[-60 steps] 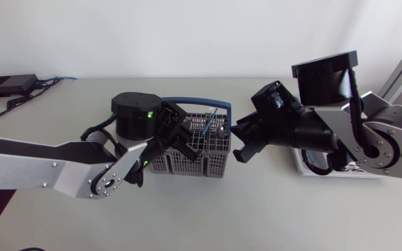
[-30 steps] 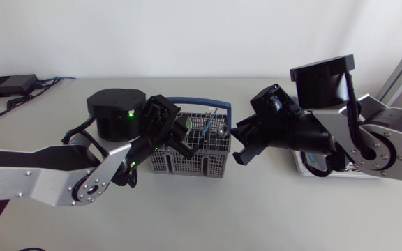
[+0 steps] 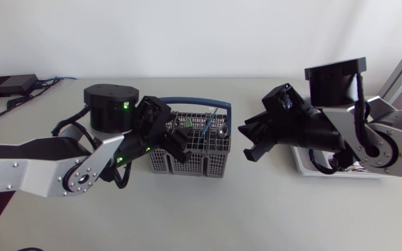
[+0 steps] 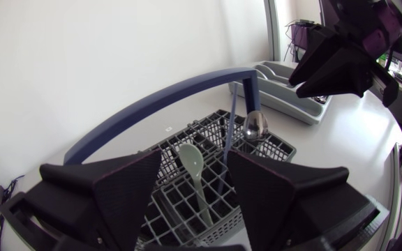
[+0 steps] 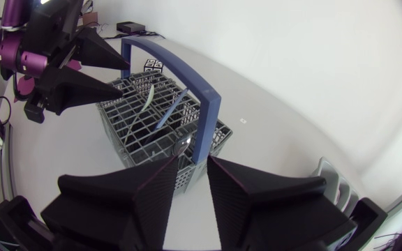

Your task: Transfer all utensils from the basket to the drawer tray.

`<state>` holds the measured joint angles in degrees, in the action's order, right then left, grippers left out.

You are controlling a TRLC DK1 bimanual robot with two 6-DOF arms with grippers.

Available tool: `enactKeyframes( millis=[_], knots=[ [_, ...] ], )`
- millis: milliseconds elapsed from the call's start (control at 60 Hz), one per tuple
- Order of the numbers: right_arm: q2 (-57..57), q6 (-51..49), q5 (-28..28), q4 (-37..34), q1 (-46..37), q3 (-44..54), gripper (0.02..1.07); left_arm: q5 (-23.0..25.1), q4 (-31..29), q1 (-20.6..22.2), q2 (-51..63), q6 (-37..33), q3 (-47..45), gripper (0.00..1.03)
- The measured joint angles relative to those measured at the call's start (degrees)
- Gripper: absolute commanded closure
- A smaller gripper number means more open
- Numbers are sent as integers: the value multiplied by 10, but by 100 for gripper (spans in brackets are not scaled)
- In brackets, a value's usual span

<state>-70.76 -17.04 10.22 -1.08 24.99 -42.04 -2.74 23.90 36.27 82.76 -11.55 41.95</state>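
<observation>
The grey wire basket [image 3: 201, 155] with a blue handle [image 3: 187, 101] stands mid-table. In it are a pale green spoon [image 4: 191, 162], a blue utensil [image 4: 228, 132] and a metal spoon [image 4: 255, 124], all upright. My left gripper [image 3: 177, 144] [image 4: 195, 157] hovers over the basket's left part, open, with nothing between its fingers. To the basket's right, my right gripper [image 3: 250, 143] [image 5: 194, 162] hangs with its fingers a little apart and holds nothing. The grey drawer tray [image 4: 293, 93] [image 3: 303, 166] lies on the right, mostly hidden under my right arm in the head view.
A black box [image 3: 7, 84] with cables lies at the table's far left corner. Bare tabletop runs along the front edge below the basket. The basket's handle [image 5: 187, 78] arches between the two grippers.
My left gripper's fingers have spread wider and its arm has drawn back to the left above the basket. The right arm has shifted slightly to the right.
</observation>
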Motion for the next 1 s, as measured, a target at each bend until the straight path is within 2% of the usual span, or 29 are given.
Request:
enactKeyframes(
  millis=[167,533,600,683,783,933,1000],
  knots=[
    [0,-2,18,5,-11,18,70,-28,0,25,18,0,19,30],
    [4,-2,24,18,-11,19,70,-143,1,45,115,16,83,31],
    [4,-2,25,18,-11,19,70,-155,1,48,128,16,93,39],
    [4,-2,26,21,-11,23,70,-170,1,50,143,18,107,40],
    [5,-2,27,22,-11,27,70,-186,1,51,158,24,121,47],
    [6,-2,27,23,-11,28,70,-207,-1,55,173,28,132,75],
    [7,-1,27,26,-11,28,70,-214,-5,57,174,28,132,79]
  ],
)
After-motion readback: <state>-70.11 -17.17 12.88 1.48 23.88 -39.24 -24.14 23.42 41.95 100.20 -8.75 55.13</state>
